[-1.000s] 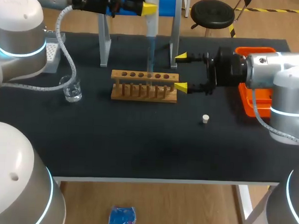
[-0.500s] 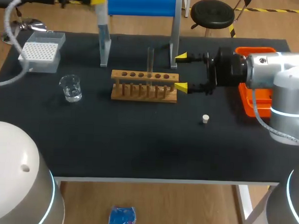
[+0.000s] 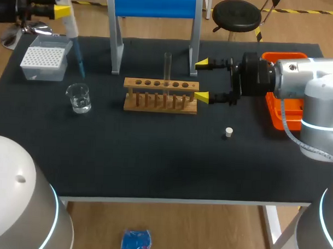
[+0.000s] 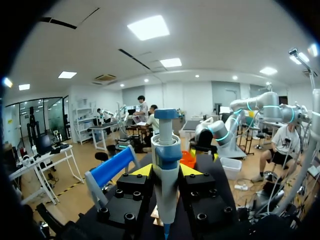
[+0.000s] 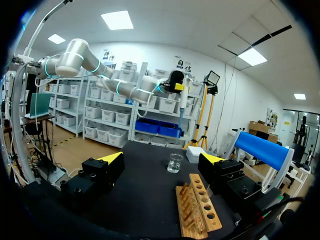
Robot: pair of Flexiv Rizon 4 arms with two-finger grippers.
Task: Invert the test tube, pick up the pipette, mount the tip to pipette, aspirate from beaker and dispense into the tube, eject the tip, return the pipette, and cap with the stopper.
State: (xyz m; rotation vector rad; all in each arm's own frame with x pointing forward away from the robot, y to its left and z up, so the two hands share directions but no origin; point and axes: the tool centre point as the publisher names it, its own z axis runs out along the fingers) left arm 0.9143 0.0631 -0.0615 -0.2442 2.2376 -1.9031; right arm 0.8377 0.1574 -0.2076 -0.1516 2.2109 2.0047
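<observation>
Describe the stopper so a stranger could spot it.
Find the wooden rack in the middle of the black table. Right of it, nearer the front edge, the stopper sits alone. It is a small white plug; the beaker is clear glass.

No writing, label, number or sign can be read on anything here.

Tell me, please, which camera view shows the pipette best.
The left wrist view: the pipette stands close up, held by the left gripper, its blue plunger top plain. The head view shows it small and slanted by the tip box; the right wrist view shows it only tiny and far off.
</observation>
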